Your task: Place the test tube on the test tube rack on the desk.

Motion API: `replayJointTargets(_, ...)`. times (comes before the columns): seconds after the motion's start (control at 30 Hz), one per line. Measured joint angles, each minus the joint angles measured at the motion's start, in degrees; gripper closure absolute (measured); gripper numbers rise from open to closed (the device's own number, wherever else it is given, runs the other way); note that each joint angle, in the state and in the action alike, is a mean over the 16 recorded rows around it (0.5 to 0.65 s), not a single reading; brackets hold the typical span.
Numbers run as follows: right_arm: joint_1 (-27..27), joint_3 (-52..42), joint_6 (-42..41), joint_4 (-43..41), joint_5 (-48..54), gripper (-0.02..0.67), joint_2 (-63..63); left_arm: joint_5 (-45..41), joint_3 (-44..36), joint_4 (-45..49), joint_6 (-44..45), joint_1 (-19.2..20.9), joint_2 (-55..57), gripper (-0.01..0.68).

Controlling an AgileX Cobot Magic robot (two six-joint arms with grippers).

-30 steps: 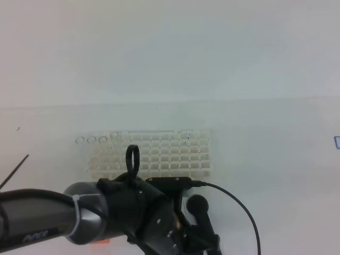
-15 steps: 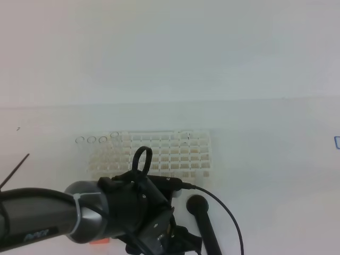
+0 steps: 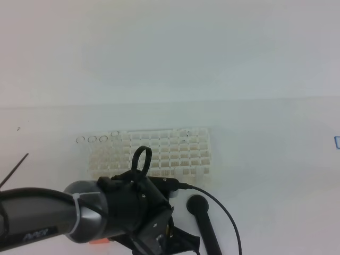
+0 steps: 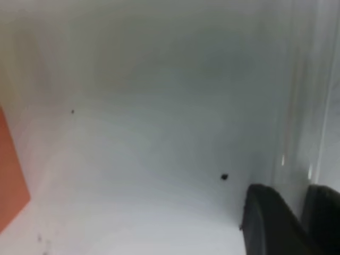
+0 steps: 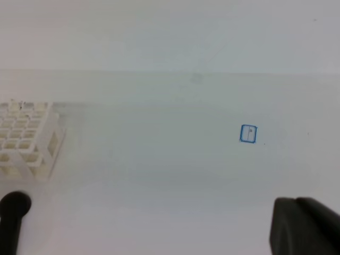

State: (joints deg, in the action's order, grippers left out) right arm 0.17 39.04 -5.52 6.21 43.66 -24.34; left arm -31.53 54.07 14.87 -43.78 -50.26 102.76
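In the left wrist view the test tube (image 4: 297, 133) shows as a faint clear streak with glints, running up the right side over the white desk (image 4: 159, 133). My left gripper (image 4: 295, 191) has its two dark fingers close together around the tube's lower end. In the exterior high view the bulky left arm (image 3: 122, 212) covers that gripper and the tube. The white test tube rack (image 3: 159, 154) stands just beyond the arm. My right gripper (image 5: 305, 226) is shut and empty, low at the right over bare desk.
Several clear tube rims (image 3: 91, 139) stand along the rack's rear left. A black round-ended rod (image 3: 197, 204) lies right of the left arm. An orange block (image 4: 10, 175) sits left of the left gripper. A small blue square mark (image 5: 248, 133) lies on the desk.
The left arm's wrist has turned, uncovering the black rod's shaft. Over the last half second it has barely moved. The rack stays put.
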Motion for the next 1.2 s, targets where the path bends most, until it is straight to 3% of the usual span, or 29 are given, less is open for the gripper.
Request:
replayJointTargets(0.2, 0.00, 0.00, 0.00, 0.00, 0.00, 0.650, 0.00, -1.08, -0.12, -0.64, -0.71, 0.00, -1.64, 0.556)
replayJointTargets(0.63, 0.00, 0.00, -1.99, 4.79, -0.13, 0.650, 0.00, -2.63, -0.33, 0.07, -1.21, 0.00, -21.88, 0.562)
replayJointTargets(0.9, 0.00, 0.00, -11.99, 19.53, -0.46, 0.650, -0.05, 5.03, -2.69, 7.35, -2.53, 0.00, -39.49, 0.562)
replayJointTargets(1.2, 1.70, 0.00, -32.86, 43.03, 1.87, 0.649, -1.99, 26.91, -15.53, 16.03, -4.90, 0.00, -51.96, 0.563)
